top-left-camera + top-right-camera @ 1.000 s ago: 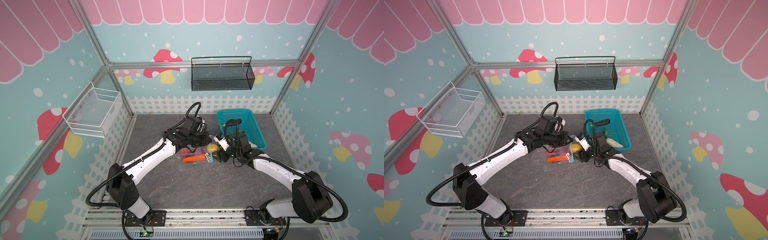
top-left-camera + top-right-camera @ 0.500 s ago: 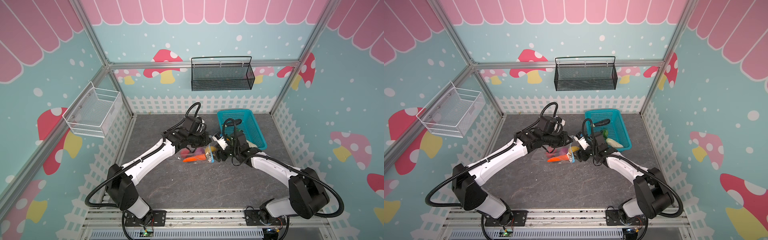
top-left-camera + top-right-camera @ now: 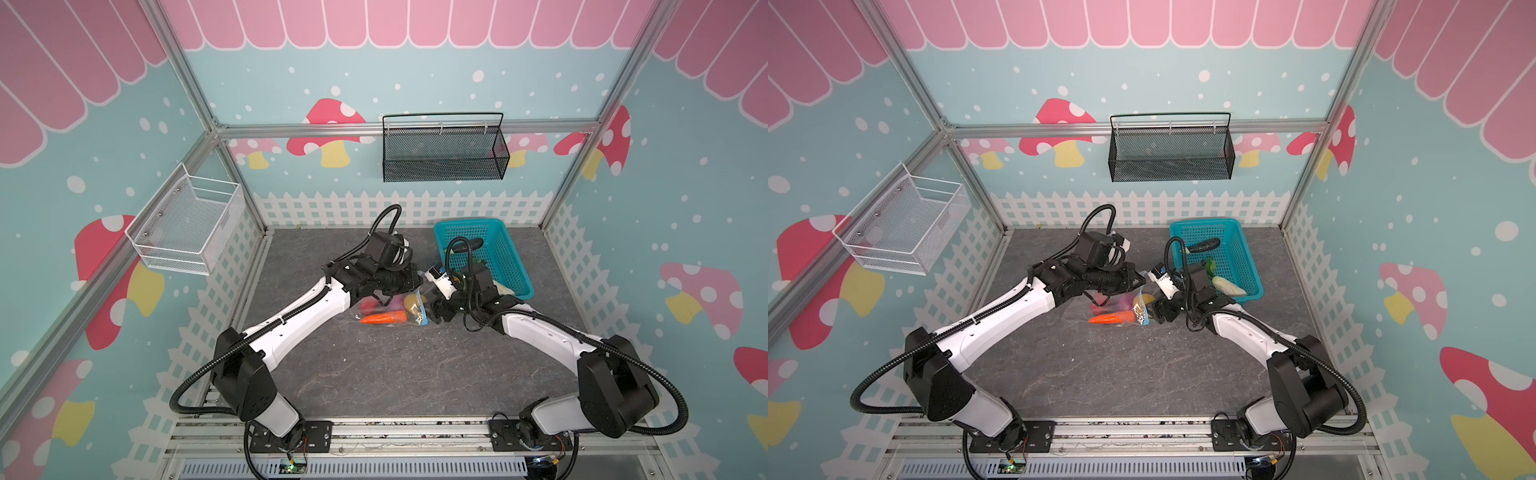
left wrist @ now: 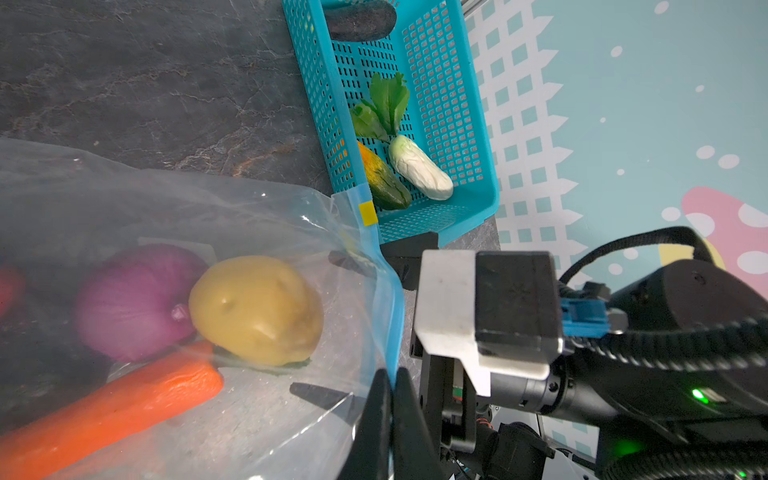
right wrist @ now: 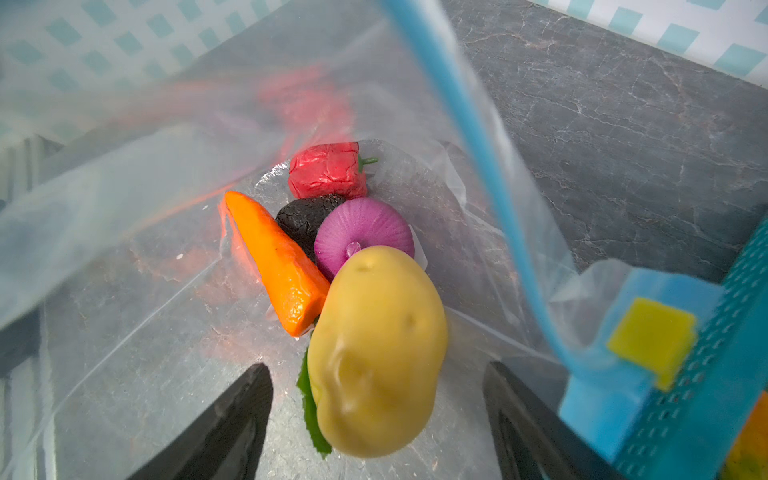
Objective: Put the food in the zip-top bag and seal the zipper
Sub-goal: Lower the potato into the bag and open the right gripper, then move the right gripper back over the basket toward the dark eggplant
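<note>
Just released — right gripper [image 5: 376, 368] spread wide, potato [image 5: 376, 332] now in zip-top bag [image 4: 166, 199]; left gripper [image 4: 392, 378] pinches zipper [image 4: 392, 299] — food [image 4: 419, 172] remains in basket [image 4: 449, 104].

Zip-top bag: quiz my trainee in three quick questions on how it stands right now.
1. True or false: the zip-top bag is already sealed.
2. Which gripper pinches the zipper? A left, B right, C neither.
3. Fill in: the white leafy radish lies in the turquoise ____.
Key: 1 false, its mouth gapes; 2 A, the left gripper; 3 basket.
</note>
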Action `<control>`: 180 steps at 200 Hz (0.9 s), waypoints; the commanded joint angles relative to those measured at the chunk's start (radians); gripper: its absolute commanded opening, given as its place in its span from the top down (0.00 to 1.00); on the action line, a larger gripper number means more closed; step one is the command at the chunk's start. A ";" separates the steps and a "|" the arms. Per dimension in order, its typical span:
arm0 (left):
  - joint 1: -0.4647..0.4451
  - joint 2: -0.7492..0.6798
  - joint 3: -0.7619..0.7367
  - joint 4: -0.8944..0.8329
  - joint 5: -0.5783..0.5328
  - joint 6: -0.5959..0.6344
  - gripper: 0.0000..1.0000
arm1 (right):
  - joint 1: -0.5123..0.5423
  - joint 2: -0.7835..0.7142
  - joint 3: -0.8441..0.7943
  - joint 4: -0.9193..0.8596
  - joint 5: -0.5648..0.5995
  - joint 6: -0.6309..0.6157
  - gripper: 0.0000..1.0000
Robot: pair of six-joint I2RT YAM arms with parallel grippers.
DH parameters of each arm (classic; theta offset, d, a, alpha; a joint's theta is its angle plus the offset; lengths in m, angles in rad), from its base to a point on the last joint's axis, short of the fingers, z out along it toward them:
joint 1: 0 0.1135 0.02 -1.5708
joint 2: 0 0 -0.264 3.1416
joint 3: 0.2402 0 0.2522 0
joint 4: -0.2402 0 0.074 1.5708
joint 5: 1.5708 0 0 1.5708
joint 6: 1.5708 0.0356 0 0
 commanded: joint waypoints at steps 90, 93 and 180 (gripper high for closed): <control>0.008 -0.021 -0.013 0.036 -0.013 0.001 1.00 | -0.030 -0.242 0.088 -0.132 0.274 -0.064 0.19; 0.010 -0.020 -0.013 0.036 -0.013 0.001 1.00 | -0.034 -0.240 0.092 -0.131 0.279 -0.063 0.19; 0.022 0.009 0.015 0.040 0.000 0.003 1.00 | -0.221 -0.118 0.128 -0.005 0.340 0.062 0.20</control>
